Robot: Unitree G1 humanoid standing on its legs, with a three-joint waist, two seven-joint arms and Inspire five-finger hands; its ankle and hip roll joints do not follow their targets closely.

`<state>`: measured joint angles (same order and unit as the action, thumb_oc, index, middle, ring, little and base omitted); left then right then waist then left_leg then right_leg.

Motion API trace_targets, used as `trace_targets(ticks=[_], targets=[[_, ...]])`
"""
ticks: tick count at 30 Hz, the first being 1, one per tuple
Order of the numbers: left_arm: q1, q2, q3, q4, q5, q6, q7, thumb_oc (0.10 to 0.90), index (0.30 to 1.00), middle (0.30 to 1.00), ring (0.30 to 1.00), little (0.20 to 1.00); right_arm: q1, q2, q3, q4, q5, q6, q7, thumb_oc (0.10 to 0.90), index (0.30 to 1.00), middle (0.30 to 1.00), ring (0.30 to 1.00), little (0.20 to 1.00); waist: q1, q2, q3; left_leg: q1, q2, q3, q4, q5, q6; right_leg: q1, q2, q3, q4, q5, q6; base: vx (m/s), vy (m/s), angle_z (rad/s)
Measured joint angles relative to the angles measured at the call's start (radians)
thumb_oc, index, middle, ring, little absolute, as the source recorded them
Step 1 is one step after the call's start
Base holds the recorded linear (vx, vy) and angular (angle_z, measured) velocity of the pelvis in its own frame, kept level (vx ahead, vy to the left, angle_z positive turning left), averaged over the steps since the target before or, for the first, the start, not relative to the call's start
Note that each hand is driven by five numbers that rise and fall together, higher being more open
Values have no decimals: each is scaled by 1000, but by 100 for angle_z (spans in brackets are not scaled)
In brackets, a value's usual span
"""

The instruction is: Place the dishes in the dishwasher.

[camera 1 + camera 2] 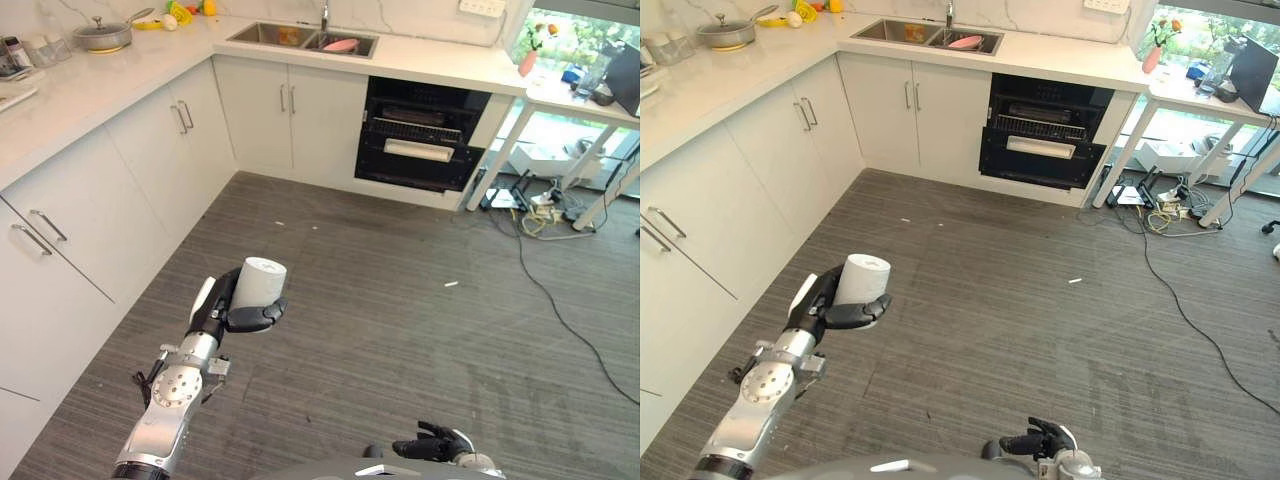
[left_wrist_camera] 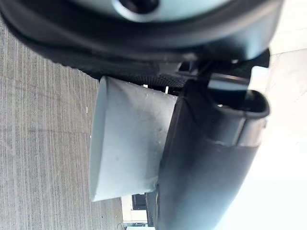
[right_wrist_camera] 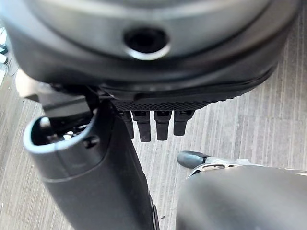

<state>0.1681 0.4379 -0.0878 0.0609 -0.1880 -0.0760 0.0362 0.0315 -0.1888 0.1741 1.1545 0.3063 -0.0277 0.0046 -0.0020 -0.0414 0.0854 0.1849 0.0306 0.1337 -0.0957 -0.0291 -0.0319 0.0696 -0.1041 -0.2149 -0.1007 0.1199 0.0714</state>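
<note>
The dishwasher (image 1: 420,135) stands open, well ahead of the left hand (image 1: 228,312) and off to its right across the bare floor (image 1: 400,300), racks showing, with what looks like a pale dish already on its lower rack. Just left of it, up on the counter (image 1: 420,55), the sink (image 1: 303,38) holds a pink dish (image 1: 342,45), so by my reading there's more to load. Nothing has gone in from this hand yet: it's out in front at mid-height, forearm angled up and forward, thumb and fingers wrapped round a white cup (image 1: 260,282) that is upside down, base on top. The left wrist view confirms it, thumb (image 2: 201,158) lying across the cup's side. The right hand (image 1: 436,444) hangs low, close to the body, fingers loosely curled and holding nothing
</note>
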Motion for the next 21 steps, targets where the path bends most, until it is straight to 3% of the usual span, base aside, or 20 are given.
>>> trace_targets(ticks=[1,2,4,5,7,8,9,11,13,16,18,19,20,21], targets=[[0,0,0,0,0,0,0,400,300,300,300,300,0,0,0,0,0,0,0,800,900,900,900,900,0,0,0,0,0,0,0,0,0,0,0,0,0,0,0,-8,108,2],[-21,-5,-9,11,0,4,-5,400,300,300,300,300,-11,-4,-32,8,0,1,-4,800,900,900,900,900,-3,11,10,-15,-21,10,17,-19,37,-46,-19,2,83,-2,15,39,185,1],[-44,-8,1,11,0,4,-12,400,300,300,300,300,-33,-18,-34,6,-1,4,-10,800,900,900,900,900,-9,38,42,-12,-29,25,27,-15,64,-165,-67,-11,331,10,43,71,267,0],[-46,-2,-3,13,1,3,-13,400,300,300,300,300,-32,-19,-32,-4,0,6,-13,800,900,900,900,900,-9,43,47,-17,-29,22,41,-15,88,-222,-102,-32,455,-16,51,78,114,1],[-41,9,1,11,3,2,-1,400,300,300,300,300,-41,-19,-21,-8,0,4,-16,800,900,900,900,900,-2,21,49,-3,-62,20,32,-23,109,-305,-147,-33,601,-1,77,169,18,-6],[-34,8,13,22,15,6,15,400,300,300,300,300,-47,-27,7,-62,-19,6,-22,800,900,900,900,900,0,17,53,3,-65,14,28,-19,119,-348,-126,-28,619,-65,89,170,-26,1],[-35,12,21,22,32,12,20,400,300,300,300,300,-46,-32,27,-102,-45,6,-26,800,900,900,900,900,-4,18,60,-7,-62,4,33,-18,120,-349,-99,-29,542,-84,91,172,-38,18],[-47,27,26,29,48,13,24,400,300,300,300,300,-49,-41,45,-167,-79,2,-32,800,900,900,900,900,-17,4,75,-32,-75,-43,35,-6,118,-362,-58,-43,348,-85,96,230,-77,61],[-72,22,26,57,68,14,28,400,300,300,300,300,-49,-42,46,-181,-89,3,-38,800,900,900,900,900,-18,5,88,-39,-83,-88,34,-9,118,-358,-40,-54,252,-82,99,123,-49,80],[-71,28,27,64,80,22,44,400,300,300,300,300,-44,-42,45,-174,-110,5,-43,800,900,900,900,900,-20,-5,96,-16,-101,-119,28,-2,124,-361,-44,-70,257,-70,83,319,-112,69],[-61,25,35,63,80,25,55,400,300,300,300,300,-47,-48,44,-178,-110,5,-47,800,900,900,900,900,-9,3,99,24,-96,-129,24,-50,101,-320,-43,-138,317,-72,50,448,-148,36],[-48,22,42,63,80,26,63,400,300,300,300,300,-51,-47,42,-178,-110,4,-50,800,900,900,900,900,-8,18,102,51,-86,-133,32,-74,91,-293,-31,-147,319,-46,-11,252,-101,11],[-42,21,44,62,80,26,65,400,300,300,300,300,-45,-48,42,-184,-110,2,-50,800,900,900,900,900,-14,30,98,64,-70,-138,42,-93,67,-272,-21,-161,324,-16,-45,381,-159,21],[-38,22,43,62,80,27,63,400,300,300,300,300,-43,-48,43,-186,-110,2,-50,800,900,900,900,900,-21,41,96,73,-53,-147,58,-109,54,-253,-6,-170,324,-25,-78,355,-201,16]])
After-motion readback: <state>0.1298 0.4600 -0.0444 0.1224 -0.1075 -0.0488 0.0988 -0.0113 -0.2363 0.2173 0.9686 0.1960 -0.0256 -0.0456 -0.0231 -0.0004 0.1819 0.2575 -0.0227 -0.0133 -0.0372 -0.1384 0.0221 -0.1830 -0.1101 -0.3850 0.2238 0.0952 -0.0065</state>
